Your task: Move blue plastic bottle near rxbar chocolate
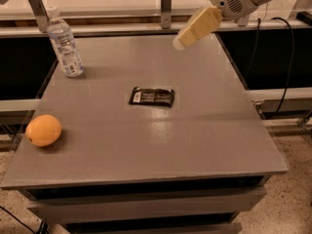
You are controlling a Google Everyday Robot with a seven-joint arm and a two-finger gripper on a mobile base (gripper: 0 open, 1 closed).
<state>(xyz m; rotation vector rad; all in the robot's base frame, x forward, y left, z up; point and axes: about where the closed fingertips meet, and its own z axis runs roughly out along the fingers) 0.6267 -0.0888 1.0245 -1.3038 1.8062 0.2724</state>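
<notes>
One small, clear, bluish plastic bottle with a white cap is standing on the table. One flat rectangular snack bar in a shiny black wrapper is lying there, and one round orange fruit is sitting there too. One grey flat-topped table is bearing all three. Three upright grey metal posts are rising behind its far edge. One cream-coloured gripper is hanging above the table's far right part.

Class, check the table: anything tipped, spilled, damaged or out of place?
Nothing stands out. The blue plastic bottle stands upright back left, the rxbar chocolate lies flat mid-table, and the pincer hovers at the back, touching nothing.
</notes>
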